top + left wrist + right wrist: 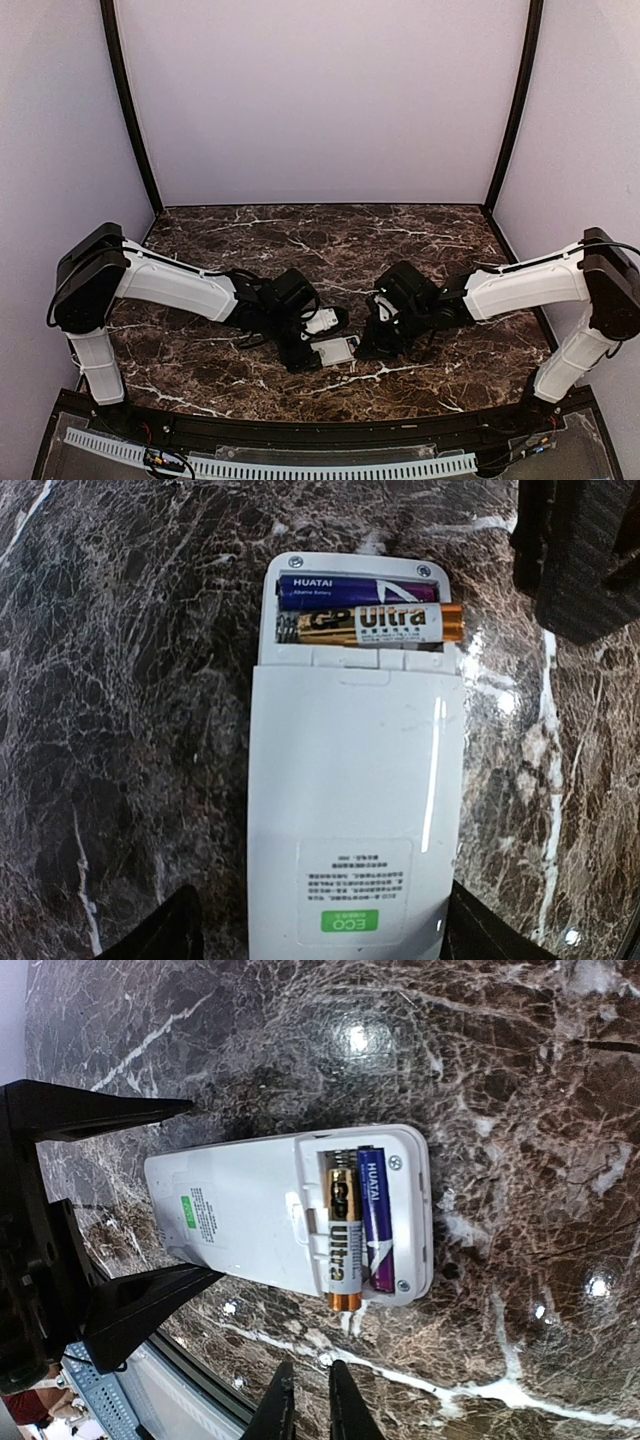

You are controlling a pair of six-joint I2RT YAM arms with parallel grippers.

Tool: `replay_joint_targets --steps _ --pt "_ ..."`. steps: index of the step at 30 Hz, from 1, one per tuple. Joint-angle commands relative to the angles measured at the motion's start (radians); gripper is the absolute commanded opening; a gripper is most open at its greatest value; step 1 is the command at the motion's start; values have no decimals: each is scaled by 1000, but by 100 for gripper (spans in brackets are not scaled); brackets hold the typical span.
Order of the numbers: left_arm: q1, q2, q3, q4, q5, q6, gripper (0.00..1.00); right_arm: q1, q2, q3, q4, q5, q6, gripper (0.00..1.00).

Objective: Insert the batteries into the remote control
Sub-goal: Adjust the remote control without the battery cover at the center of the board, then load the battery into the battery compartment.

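Fingers (pixel 150 935) of the left claw (pixel 320 895) sit at the bottom corners of the left wrist view, spread wide, one on each side of the remote control (pixel 355 780). One finger stands clear of the remote's long edge. The other lies just beside the opposite edge; whether it touches cannot be told.

Remote control position: flat on the worktop (pixel 300 240), back face up, between the two claws at the near centre of the dark, white-veined surface. A printed label (pixel 355 875) with a green mark sits on the end of the remote that lies between the left claw's fingers.

Battery bay (pixel 360 610): uncovered, at the end of the remote that points away from the left claw. It holds two cells side by side.
- Purple battery (pixel 345 588): lies flat in the slot nearest the end wall of the remote.
- Gold-and-black battery (pixel 370 625): lies in the inner slot, touching the purple one. Its copper-coloured end projects past the side wall of the bay, beyond the remote's edge.

Right claw (pixel 310 1390): fingers part open with a clear gap about a finger's width between them, nothing pinched. In the right wrist view its tips are near the projecting copper end, apart from it and from the remote.
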Motion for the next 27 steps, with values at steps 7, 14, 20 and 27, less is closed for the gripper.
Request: replay_joint_targets --steps 7,14,20,27 --pt "1 40 8 13 38 -7 68 4 20 12 4 20 43 8" --pt "1 48 13 -7 49 2 54 -5 2 -1 -1 42 63 6" --pt "1 55 20 -22 49 10 37 -21 -6 -10 5 47 67 6" --pt "-8 60 27 -28 34 13 26 -36 -53 -51 92 111 163 10"
